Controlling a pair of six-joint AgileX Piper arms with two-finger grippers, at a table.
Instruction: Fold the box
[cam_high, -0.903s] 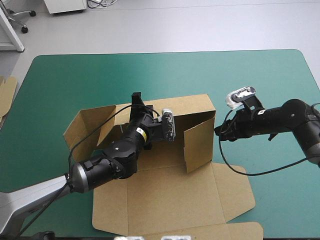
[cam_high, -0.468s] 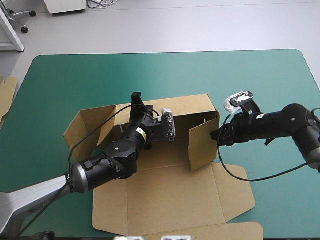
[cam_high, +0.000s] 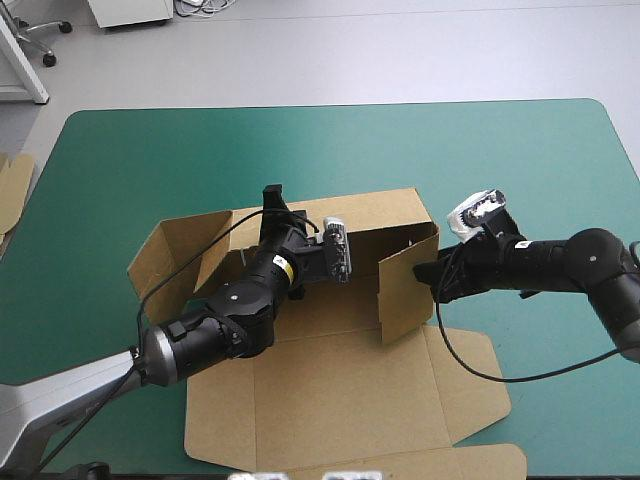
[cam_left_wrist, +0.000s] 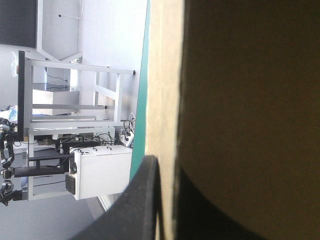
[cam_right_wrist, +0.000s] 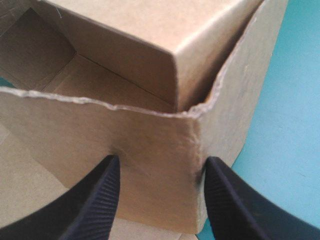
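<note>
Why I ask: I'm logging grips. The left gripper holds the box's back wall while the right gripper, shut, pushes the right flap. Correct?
One thing is wrong: the right gripper is open, not shut. The right wrist view shows its fingers apart against the flap. The left gripper does hold the box by its back wall.

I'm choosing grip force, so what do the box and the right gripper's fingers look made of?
The box: brown cardboard, matte and uncoated, with a ragged fibrous top edge and creased fold lines. Fingers of the right gripper: black, matte, finely ribbed, probably rubber or soft plastic; the look alone doesn't settle which.
</note>
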